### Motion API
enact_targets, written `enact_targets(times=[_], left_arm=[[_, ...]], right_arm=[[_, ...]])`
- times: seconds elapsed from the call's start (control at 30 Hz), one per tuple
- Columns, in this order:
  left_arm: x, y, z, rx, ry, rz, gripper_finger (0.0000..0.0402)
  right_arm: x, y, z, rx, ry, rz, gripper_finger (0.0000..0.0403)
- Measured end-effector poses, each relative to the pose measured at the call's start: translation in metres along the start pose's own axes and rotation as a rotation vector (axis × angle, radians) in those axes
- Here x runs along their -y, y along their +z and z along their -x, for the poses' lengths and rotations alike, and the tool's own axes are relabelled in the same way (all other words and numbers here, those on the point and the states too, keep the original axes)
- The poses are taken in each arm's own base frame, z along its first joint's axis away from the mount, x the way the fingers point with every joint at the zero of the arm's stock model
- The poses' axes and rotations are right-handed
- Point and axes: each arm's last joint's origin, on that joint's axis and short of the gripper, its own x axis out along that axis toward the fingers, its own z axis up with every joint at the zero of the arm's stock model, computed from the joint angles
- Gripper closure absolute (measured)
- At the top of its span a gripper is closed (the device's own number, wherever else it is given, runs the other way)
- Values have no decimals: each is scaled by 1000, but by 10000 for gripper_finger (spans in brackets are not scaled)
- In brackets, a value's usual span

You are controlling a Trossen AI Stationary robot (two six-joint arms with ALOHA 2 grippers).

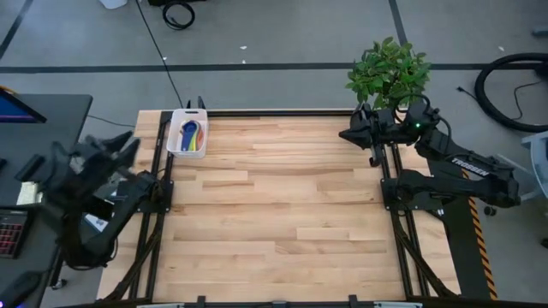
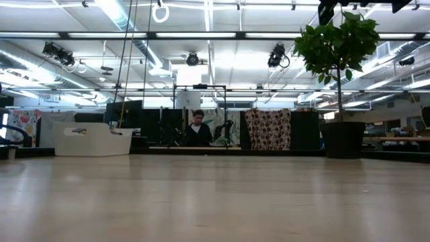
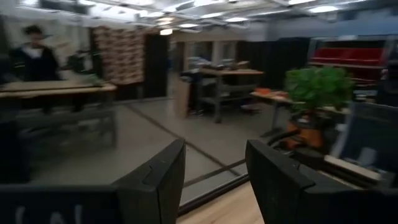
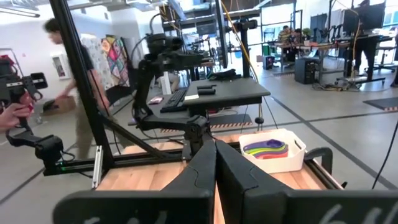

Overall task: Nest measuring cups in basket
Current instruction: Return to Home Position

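Measuring cups: The measuring cups (image 4: 268,149) lie stacked one inside the other in the basket. Blue, green, yellow and orange show. They are too small to count.

Basket: The white basket (image 1: 187,155) sits on a far corner of the tabletop (image 1: 282,214), on the left arm's side. No cup lies loose on the wood.

Basket and the fingers: The basket is far in front of the right fingers, across the tabletop. It is near the left fingers but off to their side, and nothing touches it.

Left gripper: The left gripper (image 3: 215,155) is off the left edge of the tabletop. Its fingers (image 3: 165,186) stand apart with a clear gap between them. Nothing is in the gap.

Right gripper: The right gripper (image 4: 215,149) is by the right edge, close to the plant (image 1: 390,68). Its fingers (image 4: 199,174) are pressed together. They hold nothing.

What is done: It looks like the nesting is done, because the cups are together in the basket.

What is left: I think only the parking of the arms is left. Both arms are folded at the sides, so that looks almost done too.

Room: A person (image 2: 197,128) is far behind the tabletop and has no part in the job.
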Motion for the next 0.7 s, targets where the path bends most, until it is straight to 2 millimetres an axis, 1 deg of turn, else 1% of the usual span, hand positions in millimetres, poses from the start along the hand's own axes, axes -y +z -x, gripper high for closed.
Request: enact_targets(times=[0.17,0.33,0.5,0.7], left_arm=[[-6,-24,-47,37,-90,47,228],[-11,-52,-82,94,-176,88,228],[-15,-82,-105,100,-199,116,228],[-20,-121,-121,-3,-213,140,228]], right_arm=[[1,-1,-2,-6,-2,23,392],[8,-5,-12,-27,-23,33,392],[17,-10,-26,-42,-14,94,392],[29,-23,-44,-95,8,133,392]])
